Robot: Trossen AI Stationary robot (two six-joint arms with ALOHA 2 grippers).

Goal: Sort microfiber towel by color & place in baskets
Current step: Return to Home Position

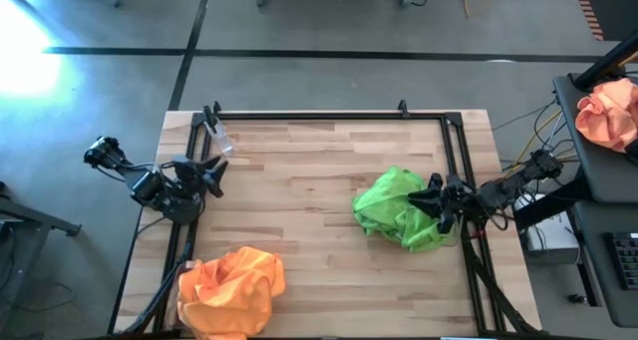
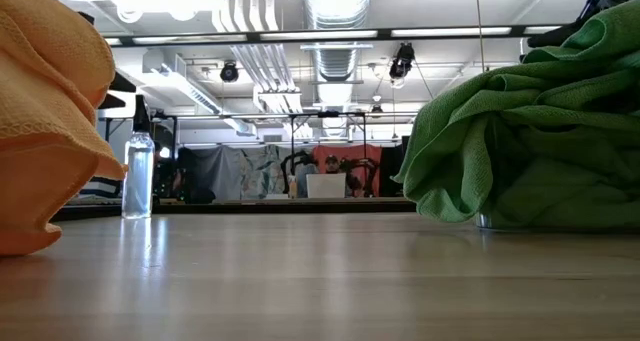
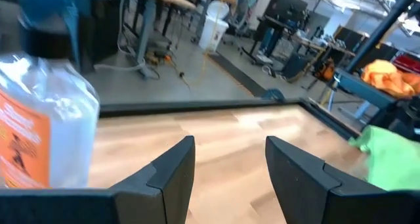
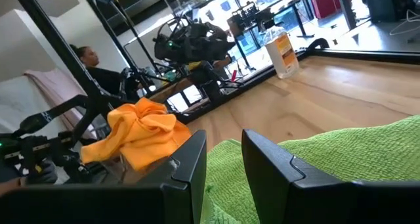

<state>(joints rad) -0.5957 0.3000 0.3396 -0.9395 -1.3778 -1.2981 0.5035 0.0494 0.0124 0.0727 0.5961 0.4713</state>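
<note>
- The lime green microfiber towels (image 1: 399, 208) lie in a crumpled heap on the right half of the bench (image 1: 309, 166), about midway between its near and far edges.
- In the low view, a sliver of a see-through basket (image 2: 497, 221) shows under that green heap.
- The bright orange microfiber towels (image 1: 231, 288) are piled at the near left corner, well apart from the green ones.
- The right hand (image 1: 436, 197) is at the green heap's right side, just above the cloth. Its fingers are parted and grip nothing.
- The left hand (image 1: 215, 175) is over the bench's left edge, fingers partly open and empty.
- A clear spray bottle (image 1: 220, 141) stands just beyond the left hand, near the far left corner.
- A peach cloth (image 1: 610, 116) lies on a dark stand to the right of the bench.
</note>
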